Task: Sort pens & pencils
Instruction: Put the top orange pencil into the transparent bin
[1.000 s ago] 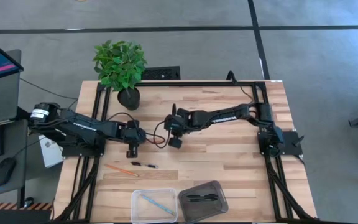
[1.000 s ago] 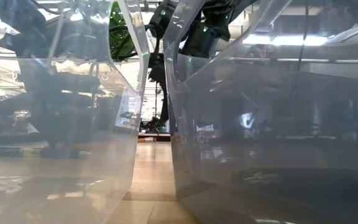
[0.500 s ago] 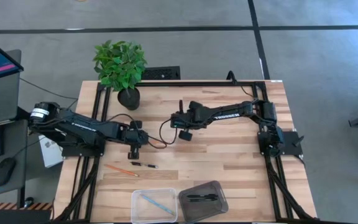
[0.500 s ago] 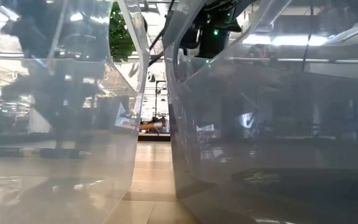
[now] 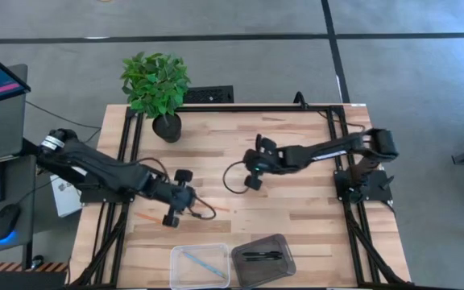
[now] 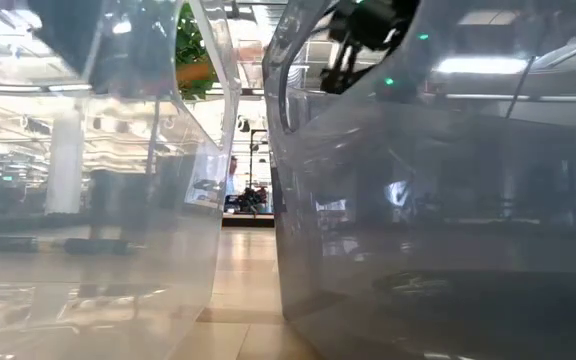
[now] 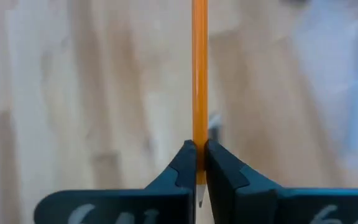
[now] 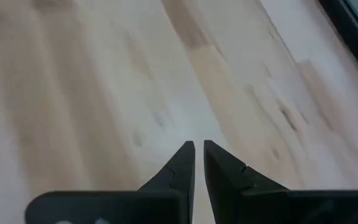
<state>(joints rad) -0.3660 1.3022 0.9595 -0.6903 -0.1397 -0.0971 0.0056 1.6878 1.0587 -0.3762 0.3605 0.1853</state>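
My left gripper (image 5: 171, 216) is raised over the table's near left part, shut on an orange pencil (image 7: 199, 74). In the high view the gripper hides part of this pencil. A black pen lies on the table below it. My right gripper (image 5: 252, 177) hangs over the table's middle, slightly open and empty (image 8: 199, 155). A light blue-grey pencil (image 5: 200, 263) lies in the clear container (image 5: 177, 274). A black pen (image 5: 262, 256) lies in the dark container (image 5: 284, 270). My left gripper pinches the orange pencil between its two fingers (image 7: 182, 163), close to its sharpened end (image 7: 199, 186). The point sticks out a little behind the fingertips, and the long shaft runs straight on ahead of them. The pencil is clear of the table.
A potted plant (image 5: 156, 89) stands at the far left of the table. The two containers stand side by side at the near edge and fill the low view (image 6: 368, 220). A black frame (image 5: 329, 109) runs along the table's far and side edges.
My left gripper has gone toward the table's near edge and up, over the place where the orange pencil and a black pen lay. My right gripper has drawn back toward the table's right edge, and its arm has folded back toward its base.
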